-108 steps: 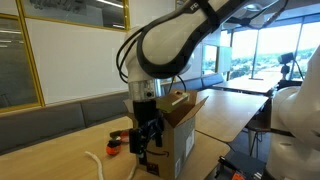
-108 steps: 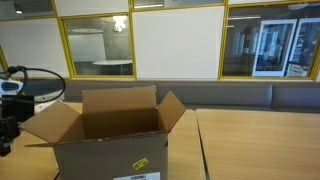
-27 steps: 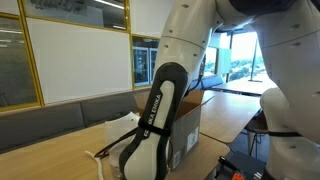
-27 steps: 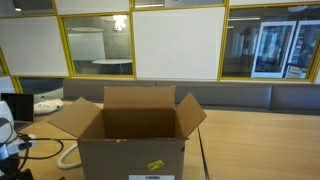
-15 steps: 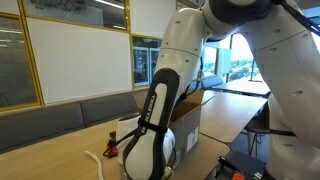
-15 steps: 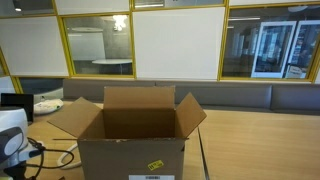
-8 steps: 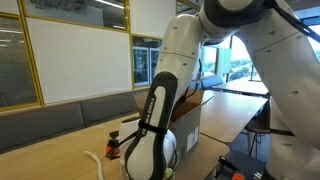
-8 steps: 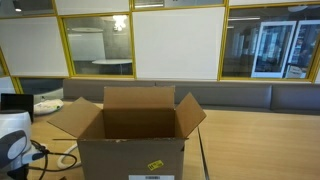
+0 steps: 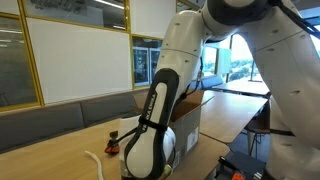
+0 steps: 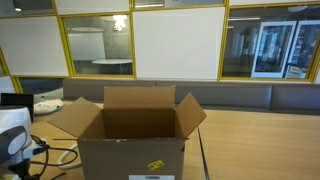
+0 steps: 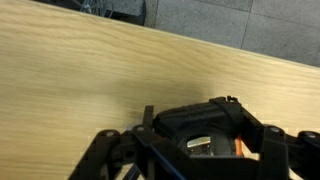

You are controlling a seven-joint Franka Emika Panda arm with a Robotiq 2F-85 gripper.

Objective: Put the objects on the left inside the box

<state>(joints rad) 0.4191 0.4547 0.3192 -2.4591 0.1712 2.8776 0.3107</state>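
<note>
The small red-and-black piece (image 11: pixel 208 132) is held between your fingers over the pale wooden desk (image 11: pixel 80 80) in the lower middle of the wrist view, with a sliver of orange showing at its edge. Your end effector (image 11: pixel 188 160) is down over it, one dark finger link on each side. The tips have clenched on the piece.

In an exterior view the white rope-like cord (image 9: pixel 94 159) curls on the desk. A small red thing (image 9: pixel 112 147) sits near it, just beside the low-bent white robot arm (image 9: pixel 152 125) — too small to say which piece it is.

The brown cardboard shipping box (image 10: pixel 140 150) stands upright with its top flaps spread open. The inner back wall that shows is bare, and the front wall hides the floor of the box.

Judging from this, you are near the start. Nothing can be seen inside the box, the cord is on the desk, and the pick-up of one small piece is in hand. What is left is to lift it above the flaps, carry it over the opening and let go — then do the same for the cord and whatever else lies beside it.
</note>
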